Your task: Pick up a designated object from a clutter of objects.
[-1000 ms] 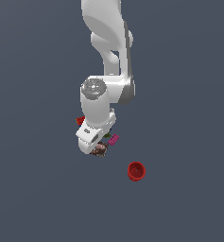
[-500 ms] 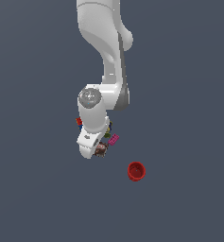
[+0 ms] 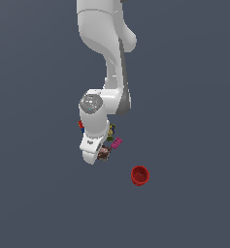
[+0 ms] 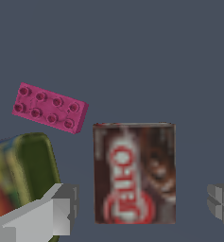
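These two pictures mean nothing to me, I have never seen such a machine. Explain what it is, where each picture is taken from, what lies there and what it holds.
Both are simulator renders of one white robot arm over a plain grey surface.

The exterior view looks at the whole scene from off the arm. A red cup stands apart from a small huddle of things mostly hidden under the arm.

The wrist view looks out from a camera on the arm's wrist, past its gripper. Its two grey fingers stand apart on either side of a dark brown box with red and white print. A pink studded brick and a green-yellow packet lie nearby. Nothing is held.
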`<action>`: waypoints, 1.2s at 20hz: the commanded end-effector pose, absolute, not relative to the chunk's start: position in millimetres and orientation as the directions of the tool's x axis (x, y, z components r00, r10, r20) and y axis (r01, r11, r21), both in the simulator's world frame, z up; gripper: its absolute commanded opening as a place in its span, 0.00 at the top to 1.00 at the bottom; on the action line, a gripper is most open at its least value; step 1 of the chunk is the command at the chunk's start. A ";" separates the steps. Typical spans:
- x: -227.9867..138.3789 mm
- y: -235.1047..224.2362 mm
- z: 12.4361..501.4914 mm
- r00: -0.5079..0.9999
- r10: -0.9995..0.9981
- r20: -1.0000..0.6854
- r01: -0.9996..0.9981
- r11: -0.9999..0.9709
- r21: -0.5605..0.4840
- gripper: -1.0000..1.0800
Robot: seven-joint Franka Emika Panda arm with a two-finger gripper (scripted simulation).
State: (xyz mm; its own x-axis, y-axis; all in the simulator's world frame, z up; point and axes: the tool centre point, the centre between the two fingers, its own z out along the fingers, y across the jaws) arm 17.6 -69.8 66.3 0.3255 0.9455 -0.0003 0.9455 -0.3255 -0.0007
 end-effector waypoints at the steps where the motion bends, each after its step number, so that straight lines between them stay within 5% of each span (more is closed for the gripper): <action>1: 17.6 -69.8 66.3 0.325 0.946 0.000 0.946 -0.325 -0.001 0.04; 19: 17.3 -69.9 15.7 0.321 0.947 0.000 0.947 -0.321 0.000 0.04; 20: 17.3 -69.9 15.7 0.321 0.947 0.000 0.947 -0.321 0.000 1.00; 24: 17.3 -69.9 15.7 0.321 0.947 0.000 0.947 -0.321 0.000 1.00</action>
